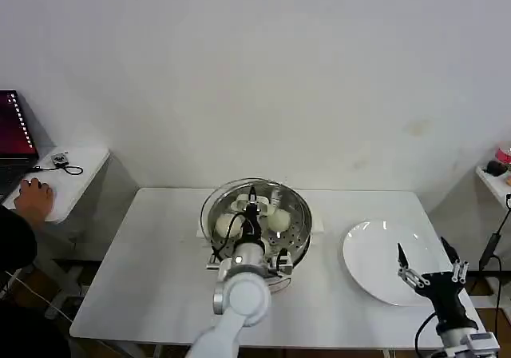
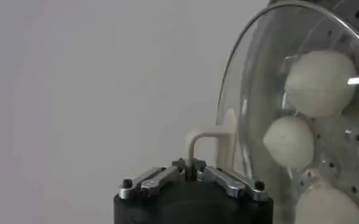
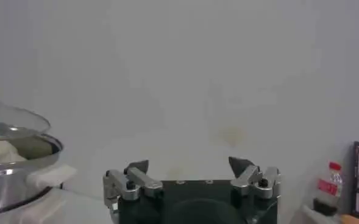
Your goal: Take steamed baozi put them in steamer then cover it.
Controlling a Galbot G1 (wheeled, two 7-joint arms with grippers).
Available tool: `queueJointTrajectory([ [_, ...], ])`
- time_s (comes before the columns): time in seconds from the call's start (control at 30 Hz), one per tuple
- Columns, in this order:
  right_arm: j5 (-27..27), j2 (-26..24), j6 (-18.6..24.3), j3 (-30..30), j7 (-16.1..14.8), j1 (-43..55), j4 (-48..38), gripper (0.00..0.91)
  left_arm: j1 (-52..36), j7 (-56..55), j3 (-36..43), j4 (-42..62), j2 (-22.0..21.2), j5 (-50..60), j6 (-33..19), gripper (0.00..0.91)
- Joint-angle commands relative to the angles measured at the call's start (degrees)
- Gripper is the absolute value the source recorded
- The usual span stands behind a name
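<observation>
The steamer stands at the table's middle with several white baozi in its basket. The clear glass cover is over it, slightly tilted. My left gripper is above the steamer, shut on the cover's pale handle. In the left wrist view my left gripper pinches that handle, and baozi show through the cover's glass. My right gripper hangs open over the near right of the table; in its own view the right gripper holds nothing, with the steamer far off.
A flat white plate lies bare at the table's right, under my right gripper. A side table at the left holds a laptop, and a person's hand rests there. A shelf with small items stands at the right.
</observation>
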Motion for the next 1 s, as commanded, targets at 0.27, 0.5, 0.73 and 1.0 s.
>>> queueJointTrajectory([
  [0.27, -0.4, 0.3, 0.1, -1.0, 0.0, 0.0, -0.3, 0.907, -0.1, -0.7, 0.2, 2.1, -2.8, -1.0, 1.1, 0.0],
  [0.5, -0.4, 0.3, 0.2, -1.2, 0.0, -0.1, -0.4, 0.907, 0.3, -1.6, 0.1, 2.9, -2.8, -1.4, 0.8, 0.0],
  [0.73, -0.4, 0.4, 0.3, -1.5, -0.1, -0.2, -0.4, 0.907, -0.5, -2.3, 0.0, 4.1, -2.8, -1.5, 0.8, 0.0],
  [1.0, -0.4, 0.4, 0.4, -1.8, -0.1, -0.1, -0.7, 0.907, -0.4, -2.7, -0.2, 4.4, -2.9, -1.4, 0.7, 0.0],
])
